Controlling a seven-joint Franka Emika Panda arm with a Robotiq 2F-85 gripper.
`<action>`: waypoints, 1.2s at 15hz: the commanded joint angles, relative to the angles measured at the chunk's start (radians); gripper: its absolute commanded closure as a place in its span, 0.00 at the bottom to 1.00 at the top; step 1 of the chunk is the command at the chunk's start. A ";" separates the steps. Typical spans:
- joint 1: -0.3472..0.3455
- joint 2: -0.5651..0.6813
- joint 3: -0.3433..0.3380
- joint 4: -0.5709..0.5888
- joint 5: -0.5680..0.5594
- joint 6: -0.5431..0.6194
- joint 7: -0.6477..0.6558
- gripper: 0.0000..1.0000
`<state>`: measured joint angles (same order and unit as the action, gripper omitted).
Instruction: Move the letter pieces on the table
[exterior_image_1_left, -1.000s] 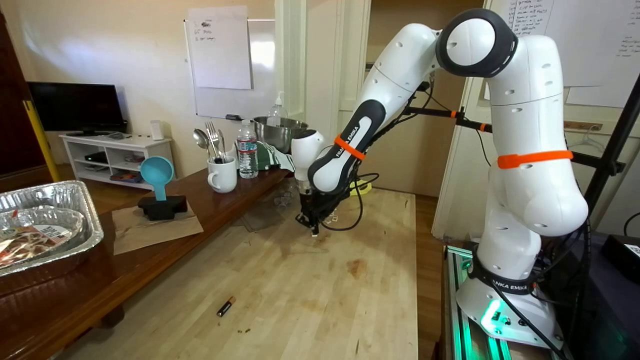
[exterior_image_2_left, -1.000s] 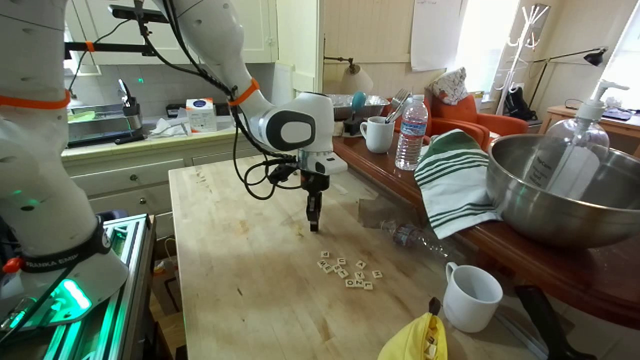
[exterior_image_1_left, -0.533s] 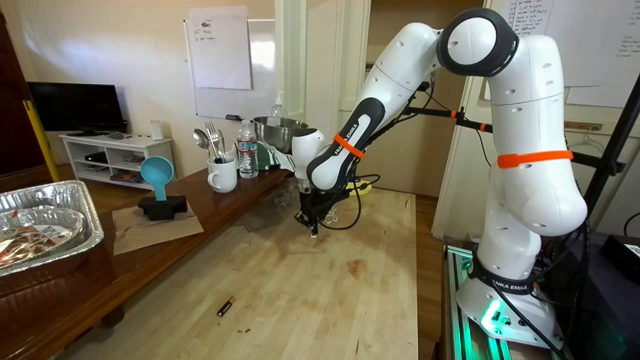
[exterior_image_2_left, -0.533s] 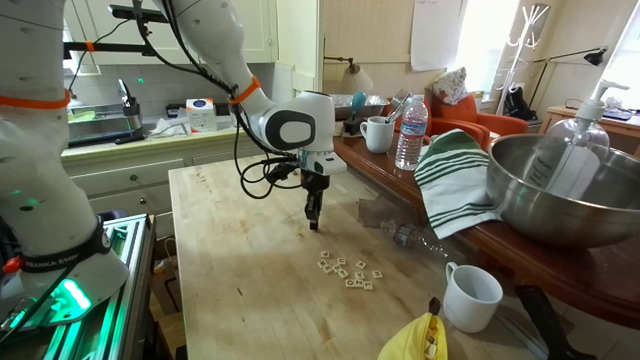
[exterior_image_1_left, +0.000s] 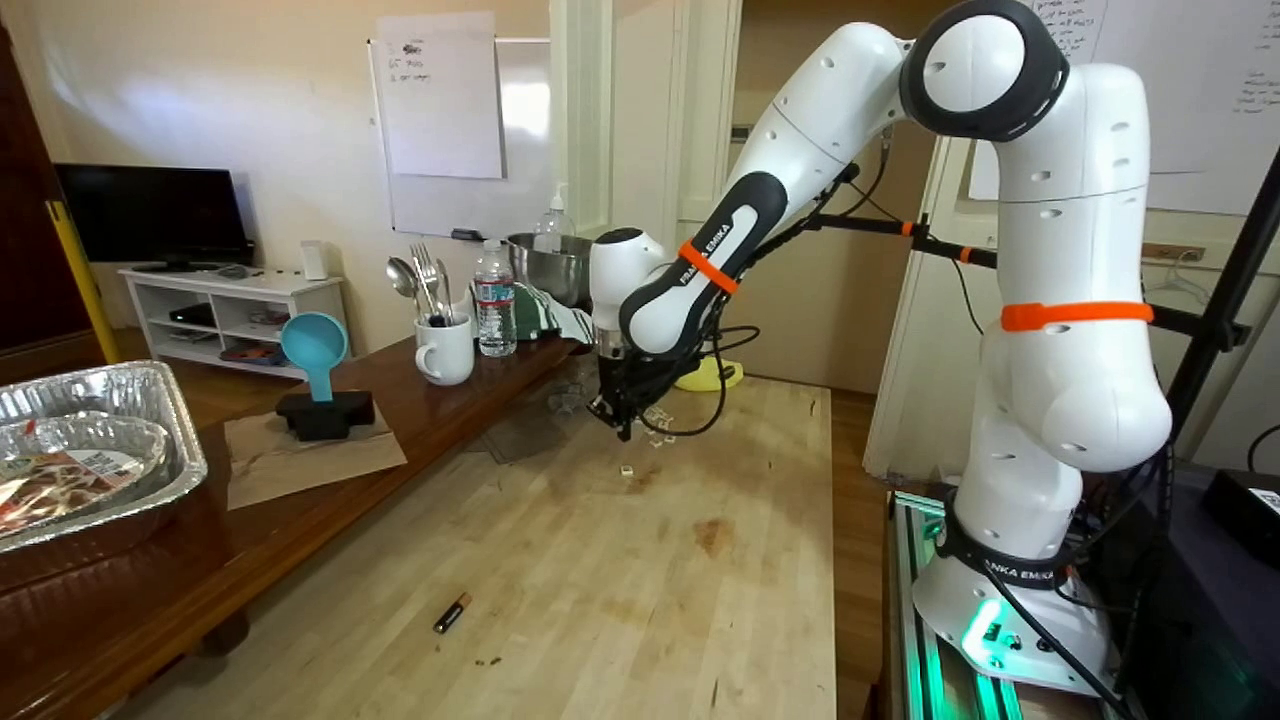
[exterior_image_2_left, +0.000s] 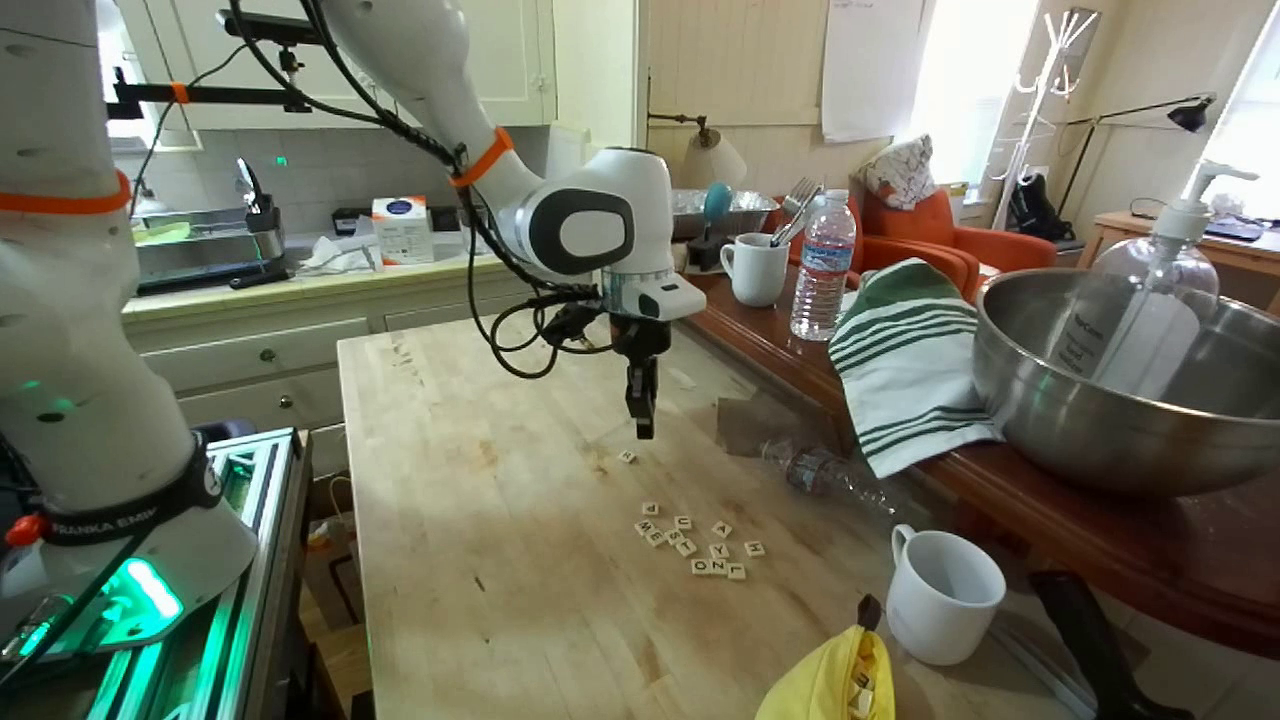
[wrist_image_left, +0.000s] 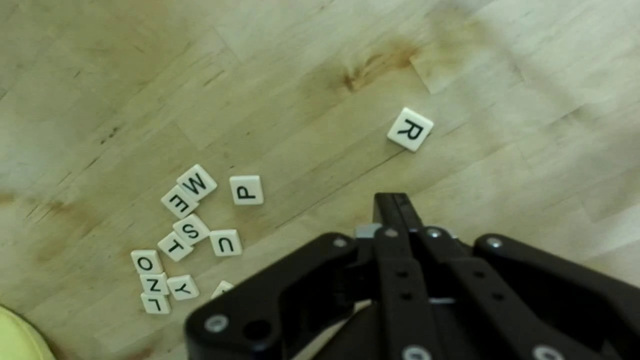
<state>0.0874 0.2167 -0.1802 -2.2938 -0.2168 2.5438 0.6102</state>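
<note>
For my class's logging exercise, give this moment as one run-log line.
jaws: shut, empty, above wooden table | R tile: face-up on table, apart from other letter tiles

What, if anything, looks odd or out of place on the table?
A battery lies loose on the table, away from the letter pieces, and a clear plastic bottle lies on its side rather than upright; neither seems part of the letter job. Brownish stains mark the table.

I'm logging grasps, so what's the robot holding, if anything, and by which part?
Nothing: the jaws are shut, empty, and the R tile lies on the table.
</note>
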 joint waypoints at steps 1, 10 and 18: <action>-0.046 -0.025 -0.002 -0.017 -0.031 0.025 -0.067 1.00; -0.119 0.043 -0.047 0.022 -0.023 0.114 -0.081 1.00; -0.120 0.139 -0.094 0.044 -0.023 0.171 -0.097 1.00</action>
<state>-0.0394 0.3096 -0.2517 -2.2703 -0.2446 2.6887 0.5270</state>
